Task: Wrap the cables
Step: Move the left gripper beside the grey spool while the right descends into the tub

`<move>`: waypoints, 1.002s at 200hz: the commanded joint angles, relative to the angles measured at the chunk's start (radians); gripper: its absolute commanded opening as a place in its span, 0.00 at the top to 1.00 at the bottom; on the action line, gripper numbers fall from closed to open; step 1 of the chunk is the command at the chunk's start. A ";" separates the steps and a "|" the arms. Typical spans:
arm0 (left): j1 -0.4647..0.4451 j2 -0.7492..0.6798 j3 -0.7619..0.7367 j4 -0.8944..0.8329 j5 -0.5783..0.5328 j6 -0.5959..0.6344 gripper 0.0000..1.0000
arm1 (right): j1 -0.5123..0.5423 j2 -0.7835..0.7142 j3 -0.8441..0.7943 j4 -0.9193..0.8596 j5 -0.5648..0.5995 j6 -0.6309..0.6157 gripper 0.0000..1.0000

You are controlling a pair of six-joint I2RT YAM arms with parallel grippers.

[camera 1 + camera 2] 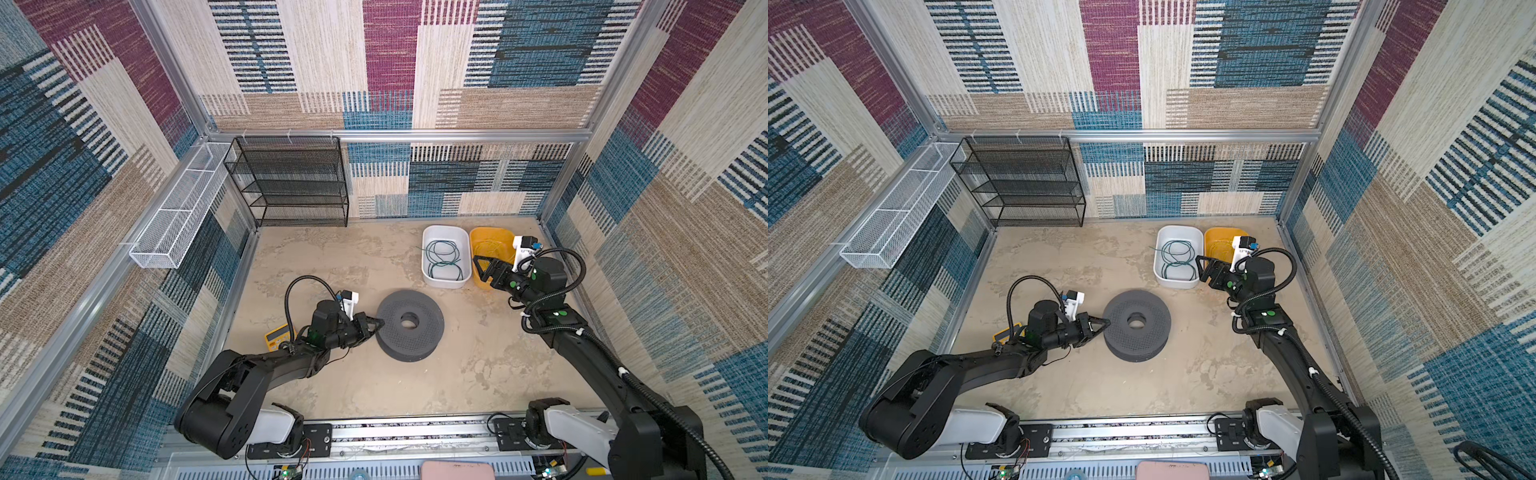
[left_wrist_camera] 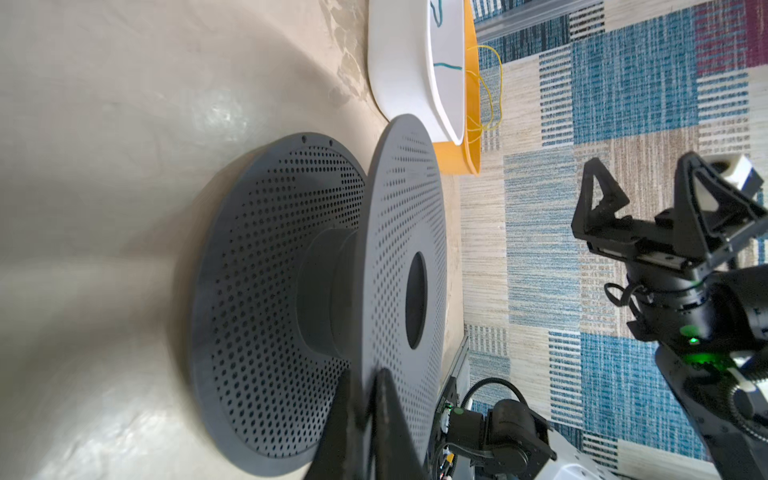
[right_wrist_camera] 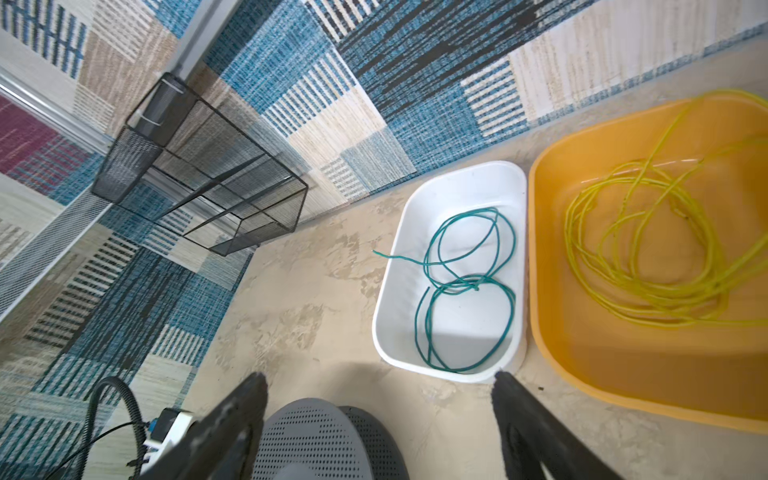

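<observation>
Right gripper (image 1: 486, 268): jaws spread wide, empty; it hovers high.
Green cable (image 3: 476, 286): just ahead and below, two flat loops lined up away from the gripper, in the white bin (image 3: 457, 168).
Yellow cable (image 3: 665, 309): beside it, in the orange bin (image 3: 623, 374).
Left gripper (image 1: 376, 323): pressed together, seems to pinch the rim of the grey spool (image 1: 424, 332); well apart from both cables.
Nearer arm: the right one, I judge.

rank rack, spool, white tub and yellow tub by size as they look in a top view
1. rack
2. spool
3. white tub and yellow tub: about alike; yellow is partly hidden
</observation>
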 commanded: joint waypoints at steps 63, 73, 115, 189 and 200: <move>-0.123 0.080 0.007 -0.172 -0.148 0.112 0.97 | -0.086 0.155 0.157 -0.096 0.269 -0.005 0.12; -0.124 0.076 0.003 -0.173 -0.150 0.118 0.91 | -0.100 0.175 0.169 -0.091 0.281 -0.008 0.13; -0.124 -0.051 0.025 -0.338 -0.214 0.184 0.56 | -0.176 0.244 0.197 -0.076 0.366 -0.021 0.16; -0.124 -0.281 0.174 -0.753 -0.354 0.348 0.39 | -0.224 0.507 0.367 -0.070 0.338 -0.065 0.60; -0.124 -0.302 0.180 -0.774 -0.353 0.352 0.39 | -0.224 0.541 0.386 -0.072 0.394 -0.062 0.57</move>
